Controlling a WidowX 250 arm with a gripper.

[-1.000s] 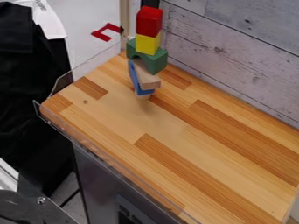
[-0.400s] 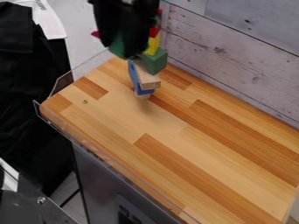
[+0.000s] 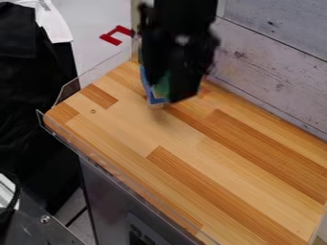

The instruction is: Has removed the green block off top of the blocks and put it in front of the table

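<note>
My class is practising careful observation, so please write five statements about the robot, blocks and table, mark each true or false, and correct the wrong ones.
1. The gripper is in front of part of the block stack. True.
2. A green block lies at the table's near edge. False: the green block shows between the gripper's fingers, in front of the stack in this view.
3. The blue block is tilted. True.
4. The tabletop is plain white. False: it is wood, in lighter and darker strips.
5. The arm enters from the bottom edge. False: it enters from the top edge.
</note>
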